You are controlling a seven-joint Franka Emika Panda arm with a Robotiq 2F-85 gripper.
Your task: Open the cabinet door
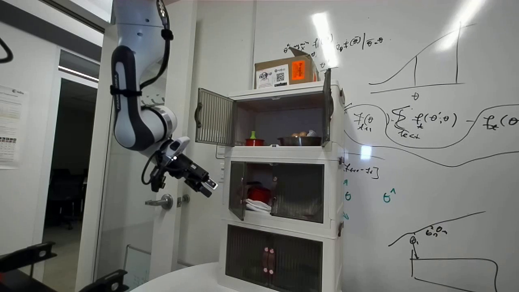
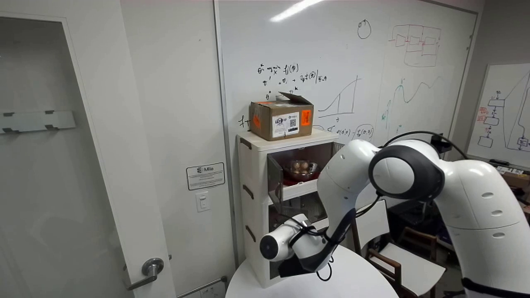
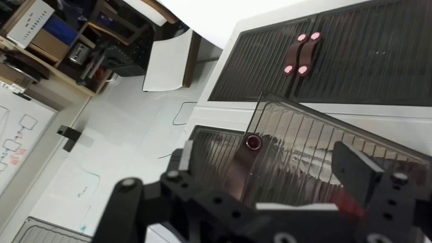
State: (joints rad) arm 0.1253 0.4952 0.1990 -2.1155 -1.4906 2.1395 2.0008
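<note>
White and round, the table (image 2: 352, 281) bears the cabinet (image 1: 279, 153) by the edge nearest the whiteboard (image 1: 438, 190), probably so it faces the arm (image 1: 140, 101). One middle-tier door (image 1: 236, 190) stands partway out, baring a red pot (image 1: 259, 195) and cloth (image 1: 258, 206); the fingers (image 3: 354, 175), wide apart and empty, are likely set to catch its handle (image 3: 240, 168). The arm hangs bent, gripper (image 1: 209, 188) slanted down toward the door, not touching.
</note>
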